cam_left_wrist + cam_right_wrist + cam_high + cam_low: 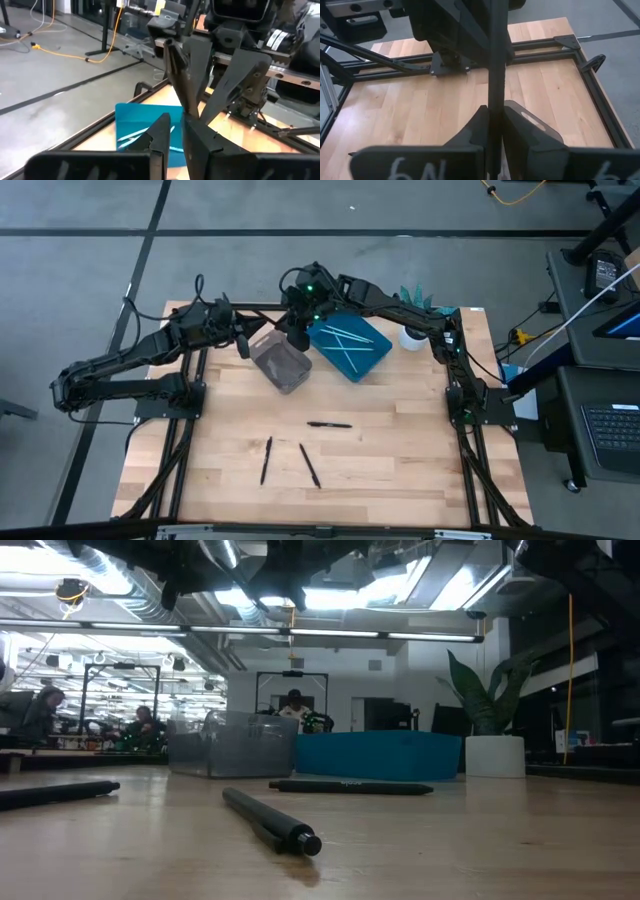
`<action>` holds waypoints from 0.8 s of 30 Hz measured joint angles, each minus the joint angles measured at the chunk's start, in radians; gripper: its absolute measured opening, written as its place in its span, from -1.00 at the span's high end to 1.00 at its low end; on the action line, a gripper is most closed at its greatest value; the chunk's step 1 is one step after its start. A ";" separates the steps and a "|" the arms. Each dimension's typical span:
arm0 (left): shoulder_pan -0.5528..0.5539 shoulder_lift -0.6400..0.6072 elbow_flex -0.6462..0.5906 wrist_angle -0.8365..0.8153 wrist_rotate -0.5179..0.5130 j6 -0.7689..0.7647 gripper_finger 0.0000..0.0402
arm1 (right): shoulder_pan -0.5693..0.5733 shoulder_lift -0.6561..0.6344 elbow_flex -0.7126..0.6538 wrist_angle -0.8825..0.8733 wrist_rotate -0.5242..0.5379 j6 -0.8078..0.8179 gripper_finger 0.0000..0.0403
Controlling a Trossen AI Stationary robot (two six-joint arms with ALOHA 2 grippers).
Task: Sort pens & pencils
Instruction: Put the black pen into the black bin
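Observation:
My right gripper (297, 338) (495, 112) hangs over the far rim of the clear grey bin (282, 362) and is shut on a black stick (496, 60). My left gripper (243, 345) (178, 127) hovers by the bin's left side, its fingers a narrow gap apart with nothing between them. It faces the right gripper (200, 116) at close range. The blue bin (350, 345) holds several light blue sticks. Black sticks lie flat on the table at three spots (330, 424), (266, 459), (309, 465). My right gripper pinches the black stick (495, 100) between its two fingers, which point down from above. The stick is lifted clear of the table. In the left wrist view it stands steeply, its lower end by the fingertips and the rest (177, 70) slanting upward.
A white pot with a plant (412, 337) stands right of the blue bin. The two bins touch near the table's far edge. The low view shows the loose sticks (270, 822), (350, 787) in front of the bins, with bare wood around them.

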State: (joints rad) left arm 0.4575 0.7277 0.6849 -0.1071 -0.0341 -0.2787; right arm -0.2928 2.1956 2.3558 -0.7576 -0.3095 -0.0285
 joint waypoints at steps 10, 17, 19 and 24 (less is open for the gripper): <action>-0.002 0.000 -0.002 0.015 0.035 -0.008 0.80 | -0.001 0.000 0.002 -0.002 0.000 -0.001 0.82; -0.003 0.000 -0.002 0.029 0.060 -0.026 0.79 | -0.002 0.000 0.002 0.000 0.005 -0.001 0.82; -0.003 0.000 -0.002 0.028 0.060 -0.026 0.79 | -0.003 0.000 0.002 -0.001 0.006 -0.002 0.82; -0.003 0.000 -0.002 0.024 0.060 -0.024 0.79 | -0.006 0.000 0.001 0.005 0.007 -0.003 0.82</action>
State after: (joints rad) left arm 0.4545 0.7277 0.6834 -0.0834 0.0261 -0.3023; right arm -0.2993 2.1952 2.3569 -0.7525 -0.3022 -0.0319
